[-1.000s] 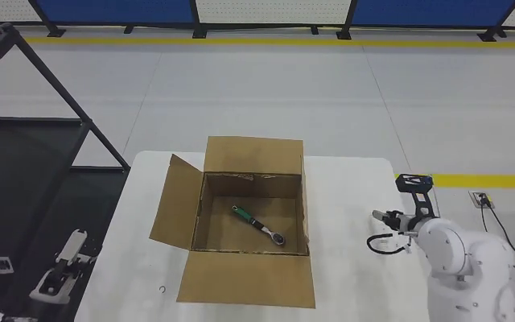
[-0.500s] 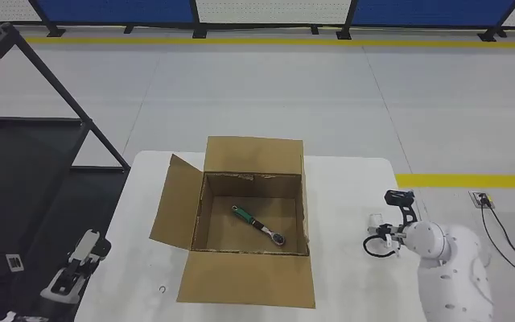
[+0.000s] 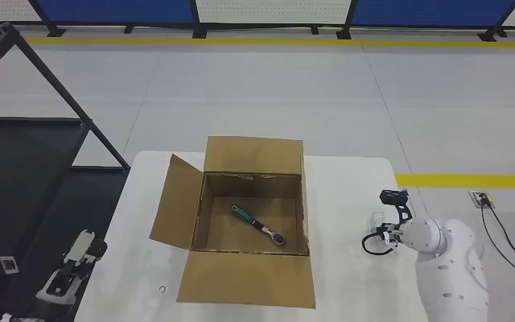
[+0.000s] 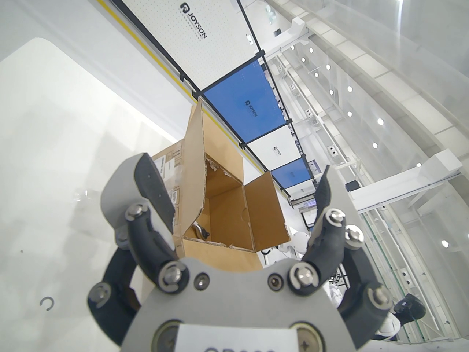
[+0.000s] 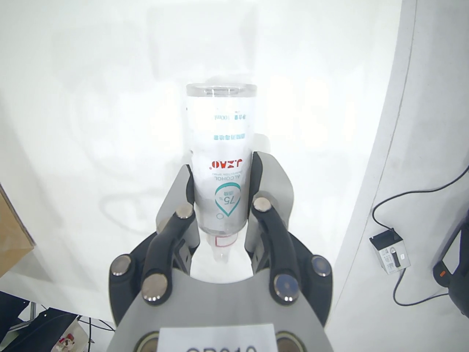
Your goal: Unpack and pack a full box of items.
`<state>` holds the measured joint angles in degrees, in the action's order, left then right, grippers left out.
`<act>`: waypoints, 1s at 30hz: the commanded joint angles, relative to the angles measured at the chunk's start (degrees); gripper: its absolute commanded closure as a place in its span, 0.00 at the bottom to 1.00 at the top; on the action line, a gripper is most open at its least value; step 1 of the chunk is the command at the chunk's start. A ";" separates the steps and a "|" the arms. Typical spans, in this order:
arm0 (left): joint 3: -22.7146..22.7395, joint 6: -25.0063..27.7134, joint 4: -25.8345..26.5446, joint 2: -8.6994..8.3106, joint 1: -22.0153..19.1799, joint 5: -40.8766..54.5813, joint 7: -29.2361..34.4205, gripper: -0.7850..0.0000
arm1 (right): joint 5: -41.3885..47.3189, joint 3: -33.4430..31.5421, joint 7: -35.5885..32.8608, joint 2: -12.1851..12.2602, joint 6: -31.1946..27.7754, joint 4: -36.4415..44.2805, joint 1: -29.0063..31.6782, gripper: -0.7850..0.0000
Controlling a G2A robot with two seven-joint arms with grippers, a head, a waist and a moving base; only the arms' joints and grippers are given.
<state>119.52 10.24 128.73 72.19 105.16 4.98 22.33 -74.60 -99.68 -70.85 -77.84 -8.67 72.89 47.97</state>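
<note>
Right gripper (image 5: 223,184) clamps the bottle (image 5: 220,129) near its cap, base toward the tabletop (image 5: 91,74), right of the box (image 3: 249,280). Seat the base flat before releasing, lest it topple. Left gripper (image 4: 234,170) hangs wide open, empty.

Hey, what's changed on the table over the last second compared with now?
The right arm, jaws now shut on a clear white-labelled bottle, drew in over the white table towards the open brown cardboard box. The left arm, jaws open, shifted only slightly beside the table's opposite edge. The right gripper grasped the bottle in that time. The box and the green-handled ratchet wrench inside it stayed put.
</note>
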 commanded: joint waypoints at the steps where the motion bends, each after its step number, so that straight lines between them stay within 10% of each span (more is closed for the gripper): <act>1: 0.19 0.14 -0.16 0.00 0.07 0.15 -0.06 0.00 | 2.00 -0.28 0.48 0.14 -0.55 3.19 0.63 1.00; 17: 1.13 1.97 -2.11 0.10 1.07 3.22 -0.07 0.00 | 9.32 15.84 0.31 -0.39 1.18 44.94 6.43 1.00; 30: 3.45 4.12 -4.83 0.22 2.25 6.82 0.59 0.00 | 0.39 41.99 -2.37 -2.80 5.75 46.92 -7.19 1.00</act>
<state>122.75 14.23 124.11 72.41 107.36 11.56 22.82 -74.06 -59.98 -72.63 -80.30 -3.19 121.45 42.74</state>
